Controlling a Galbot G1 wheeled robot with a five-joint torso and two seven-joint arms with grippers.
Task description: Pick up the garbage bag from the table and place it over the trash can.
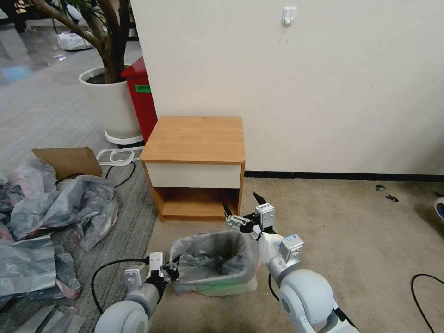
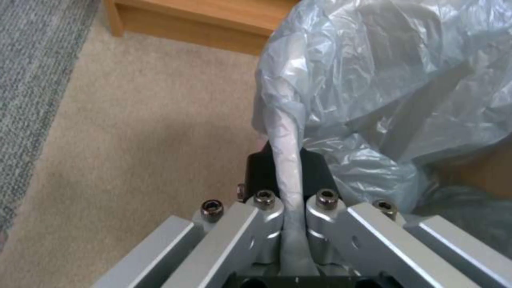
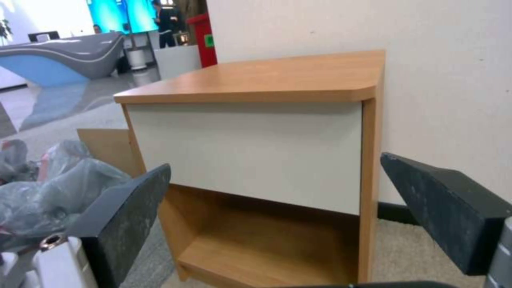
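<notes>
Head view: bag [image 1: 217, 259] lining the bin [image 1: 231, 287] on the carpet, short of the desk [image 1: 196, 138].
Left gripper [image 1: 172, 272] is pinching a twisted bag edge at the bin's near-left rim; right gripper [image 1: 244, 209] is hovering spread just beyond the bin, facing the desk.

The beige carpet [image 1: 351, 259] carries the wooden table [image 1: 196, 138], set against the wall with its tabletop bare. Just before the table the trash can [image 1: 231, 287] stands on the carpet, lined with the garbage bag [image 1: 217, 254]. On the grey carpet [image 1: 37, 115] to the left lie a heap of grey bags [image 1: 60, 203], a cardboard sheet [image 1: 69, 159] and a black cable [image 1: 99, 273].
</notes>
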